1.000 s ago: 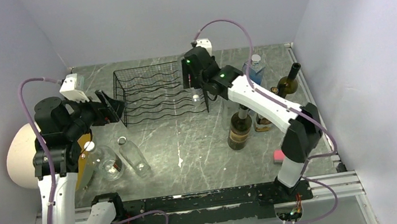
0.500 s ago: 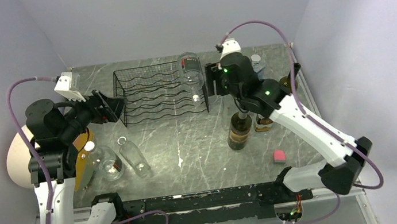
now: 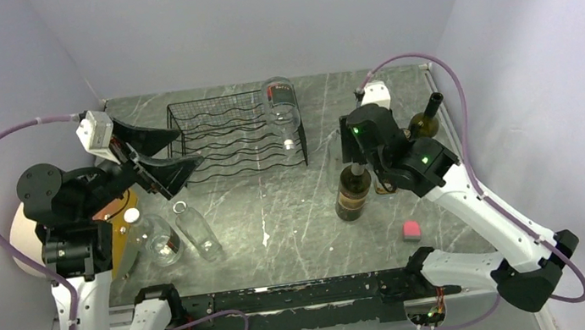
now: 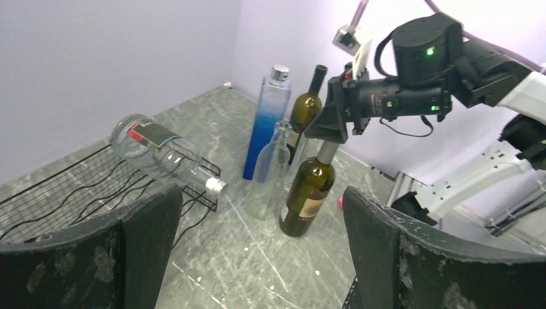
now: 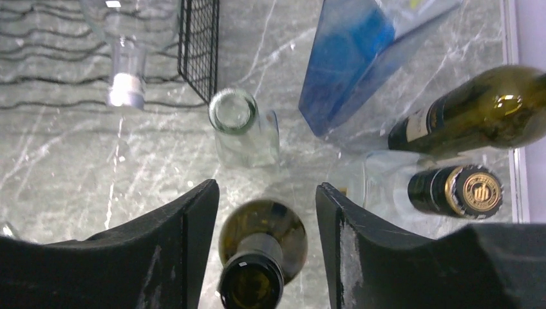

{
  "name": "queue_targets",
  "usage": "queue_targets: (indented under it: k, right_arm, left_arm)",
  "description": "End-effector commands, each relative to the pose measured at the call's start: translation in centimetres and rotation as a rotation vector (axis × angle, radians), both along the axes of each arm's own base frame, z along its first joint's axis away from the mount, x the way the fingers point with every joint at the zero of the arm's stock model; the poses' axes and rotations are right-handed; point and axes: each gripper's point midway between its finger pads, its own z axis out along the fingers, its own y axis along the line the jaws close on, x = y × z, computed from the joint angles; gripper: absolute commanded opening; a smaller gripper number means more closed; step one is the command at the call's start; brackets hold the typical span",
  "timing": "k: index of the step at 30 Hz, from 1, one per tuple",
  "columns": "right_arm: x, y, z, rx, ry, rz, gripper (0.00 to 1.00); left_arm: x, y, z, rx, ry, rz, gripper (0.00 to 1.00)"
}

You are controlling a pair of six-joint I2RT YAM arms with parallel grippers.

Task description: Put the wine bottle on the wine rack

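Right wrist view has the right end effector (image 5: 265, 212) spread wide, its two black fingers on either side of the mouth and shoulder of the dark wine bottle (image 5: 261, 251) and gripping nothing. That straddle reads as lining up for a pinch on the neck, the narrowest part and the only one these fingers can span. From the left wrist view the fingertips seem level with the top of the neck, though contact cannot be judged. The bottle stands upright on the bench (image 3: 278, 209), right of centre and just off the right end of the wine rack (image 3: 221, 136), which sits near the far edge.

A clear bottle (image 3: 282, 106) already lies along the rack's right end, neck toward the near edge. So the free waves to its left look like the place for the dark one, which would have to be tipped flat.

A blue bottle (image 5: 357, 58), a green wine bottle (image 5: 476, 122) and an open glass bottle (image 5: 241, 125) crowd in close; a straight lift seems safest.

The left end effector (image 3: 172, 151) hovers at the rack's left end, wide open and empty, possibly to steady the rack.
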Motion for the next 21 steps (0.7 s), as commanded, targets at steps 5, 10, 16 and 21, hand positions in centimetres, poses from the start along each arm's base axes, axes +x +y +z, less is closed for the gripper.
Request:
queue_targets:
  k: [5,10,16,21]
  right_arm:
    - [-2.7,-0.6,-0.9,0.042,0.051,0.048,0.51]
    - [-3.7,-0.3,-2.1,0.026,0.103,0.107,0.44]
    - [-4.2,0.3,-2.6,0.018,0.118,0.182,0.13]
    - [-4.6,1.4,-0.9,0.053,0.074,0.266,0.0]
  left_arm:
    - [-0.8,-1.3,0.3,-0.051,0.022,-0.138,0.97]
    - [0.3,-1.9,0.1,-0.083,0.046,-0.125,0.97]
    - [1.9,-4.3,-1.0,-0.088,0.106,-0.141,0.95]
    - [2.6,-6.9,-1.5,-0.077,0.137,-0.164,0.93]
